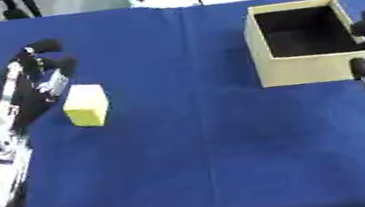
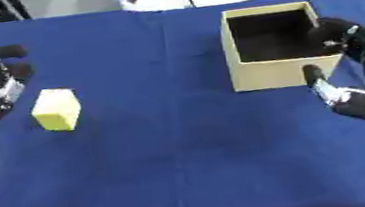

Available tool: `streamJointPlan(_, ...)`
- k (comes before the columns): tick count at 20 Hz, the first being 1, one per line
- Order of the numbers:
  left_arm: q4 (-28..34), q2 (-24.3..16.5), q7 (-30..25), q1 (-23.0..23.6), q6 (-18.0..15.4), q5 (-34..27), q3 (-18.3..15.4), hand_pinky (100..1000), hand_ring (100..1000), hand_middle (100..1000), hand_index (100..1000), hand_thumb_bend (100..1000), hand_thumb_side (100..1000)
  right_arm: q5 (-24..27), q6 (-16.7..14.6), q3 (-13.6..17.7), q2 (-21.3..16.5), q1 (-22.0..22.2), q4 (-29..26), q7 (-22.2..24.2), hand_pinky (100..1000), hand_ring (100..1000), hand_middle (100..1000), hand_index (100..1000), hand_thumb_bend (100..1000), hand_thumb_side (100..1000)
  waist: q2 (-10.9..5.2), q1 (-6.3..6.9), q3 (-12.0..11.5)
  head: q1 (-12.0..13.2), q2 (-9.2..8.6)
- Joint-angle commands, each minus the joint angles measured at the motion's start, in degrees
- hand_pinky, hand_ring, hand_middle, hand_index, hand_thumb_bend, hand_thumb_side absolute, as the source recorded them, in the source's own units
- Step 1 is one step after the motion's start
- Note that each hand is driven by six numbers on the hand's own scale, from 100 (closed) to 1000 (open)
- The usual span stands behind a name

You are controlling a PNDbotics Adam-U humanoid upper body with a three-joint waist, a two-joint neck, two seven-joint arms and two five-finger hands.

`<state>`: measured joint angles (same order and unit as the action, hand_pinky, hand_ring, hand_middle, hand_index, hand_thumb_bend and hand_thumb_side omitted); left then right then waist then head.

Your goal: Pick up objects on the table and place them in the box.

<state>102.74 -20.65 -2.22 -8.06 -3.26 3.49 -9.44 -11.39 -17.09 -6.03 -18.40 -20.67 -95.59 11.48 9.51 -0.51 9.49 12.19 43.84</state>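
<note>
Blue cloth is covering the table [image 1: 200, 138], smooth and soft-looking, with a faint fold line running down the middle. A yellow block [image 1: 87, 104] is sitting on the cloth toward the left. It has flat sides and square corners. The left hand [image 1: 38, 81] is lying just beside the block, black with silver parts. Its fingers [image 1: 44, 46] are spread out and a little bent, holding nothing. They are not touching the block. The box [image 2: 272, 74] is standing on the right, well apart from the block. It is tan like cardboard, open on top and dark inside. The right hand [image 2: 355, 77] is reaching round the box's right corner. Its fingers [image 2: 327, 31] are curling over the rim and its thumb is against the front wall.
</note>
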Motion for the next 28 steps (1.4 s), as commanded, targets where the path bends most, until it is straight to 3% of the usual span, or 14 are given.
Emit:
streamJointPlan(1,1.1,-1.2,-0.1,-0.3,-0.1,0.1,-0.6,804,604,702,787,539,565,0.4,-0.1,0.5,-0.6,-0.7,-0.5,0.0,741,834,783,927,213,354,-0.86,0.0,0.0,-0.1,0.28)
streamJointPlan(14,1.3,-2.7,-0.1,-0.4,-0.5,0.5,-0.7,803,607,702,786,542,552,0.3,0.1,0.5,-0.6,-0.7,-0.5,-0.3,741,834,783,927,208,366,-1.02,0.06,0.0,-0.2,0.28)
streamJointPlan(18,2.0,-9.5,-2.4,0.1,-2.6,2.6,0.1,796,615,703,784,545,536,0.2,0.1,0.4,-0.9,-0.8,-0.4,-0.3,741,834,783,927,205,381,-1.22,0.36,0.1,-0.4,0.28)
streamJointPlan(22,1.1,-19.8,-7.9,0.6,-6.7,7.4,1.6,782,628,699,779,581,515,0.0,0.1,0.3,-1.3,-0.6,-0.3,-0.4,741,833,782,926,202,390,-1.54,0.84,0.2,-0.8,0.28)
streamJointPlan(28,-2.7,-32.3,-17.2,-2.7,-10.5,13.5,6.6,755,644,685,785,687,488,-0.1,0.1,0.0,-1.6,-0.4,0.0,-0.2,741,833,782,926,198,399,-2.08,1.33,0.2,-0.9,0.28)
